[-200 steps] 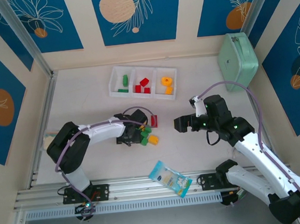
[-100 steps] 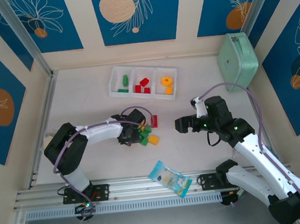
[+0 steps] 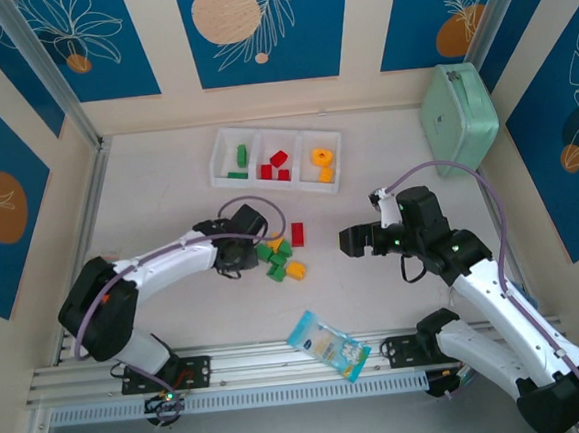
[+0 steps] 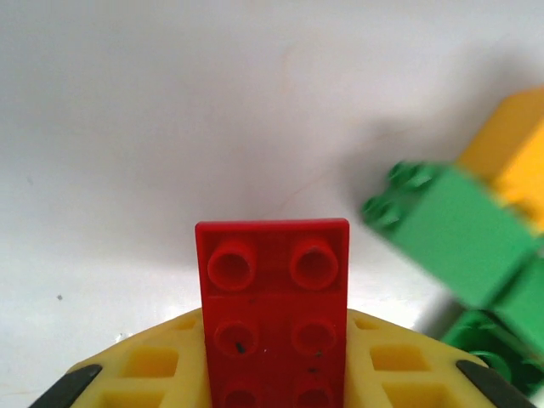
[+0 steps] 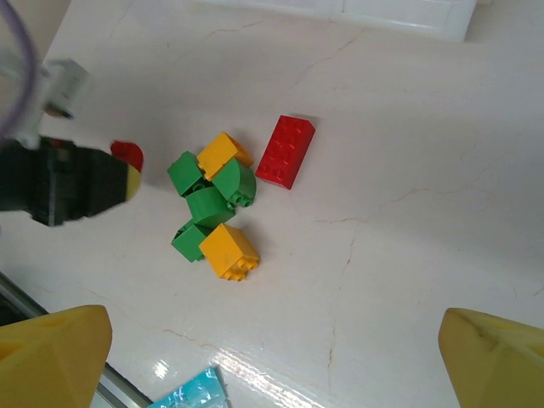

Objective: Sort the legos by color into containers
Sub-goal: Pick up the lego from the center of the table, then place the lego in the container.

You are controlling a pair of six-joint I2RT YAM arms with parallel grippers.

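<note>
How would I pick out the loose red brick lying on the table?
Find the white tray at the far side of the table, then come nearer to the green and yellow pile. The red brick lies beside that pile on the tray side: the only red piece lying free on the table, unlike the held brick in the left gripper.

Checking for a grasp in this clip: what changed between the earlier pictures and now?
The left claw closed on a red brick and drew back leftward from the pile of green and yellow bricks. The right claw stayed open and in place; the long red brick and white tray did not move.
</note>
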